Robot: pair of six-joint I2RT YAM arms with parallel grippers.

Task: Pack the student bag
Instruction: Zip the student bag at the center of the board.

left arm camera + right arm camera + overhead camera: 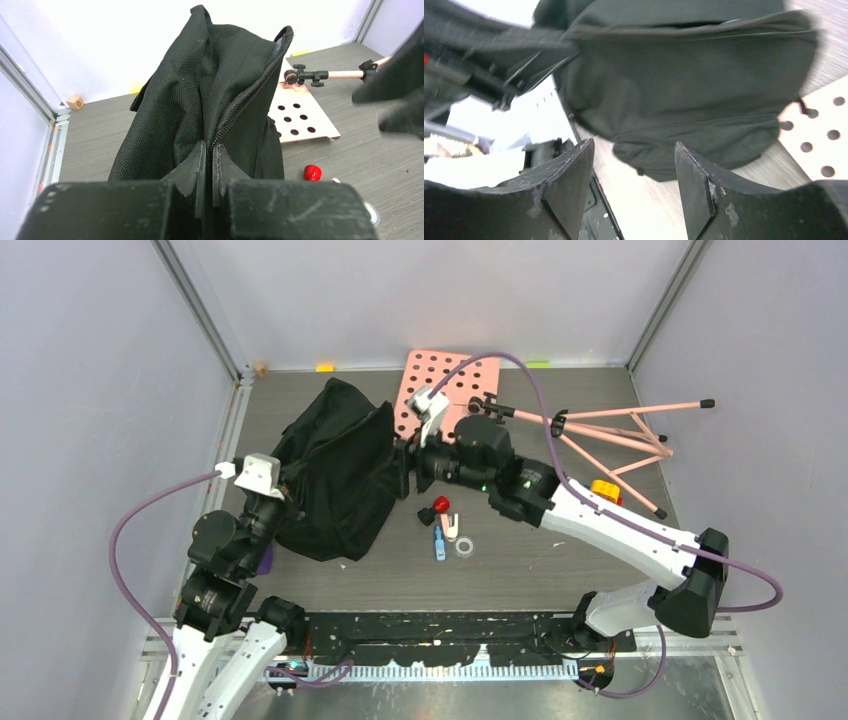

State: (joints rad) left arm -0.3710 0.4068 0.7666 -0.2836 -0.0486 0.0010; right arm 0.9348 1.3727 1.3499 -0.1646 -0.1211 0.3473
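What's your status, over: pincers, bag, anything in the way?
Left pincer shut on bag edge. Right pincer open, beside bag. Small parts lie loose nearby.

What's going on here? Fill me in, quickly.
The left end effector is shut on the student bag at its zipper edge, holding the fabric up. The right end effector hangs open just beside the bag, gripping nothing. A red piece lies loose on the table, unpacked. A pink perforated board and pink tripod sit behind.

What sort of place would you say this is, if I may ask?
Probably a lab robot test cell: plain walls on aluminium framing, two arms bolted at the table edge, and props like the student bag.
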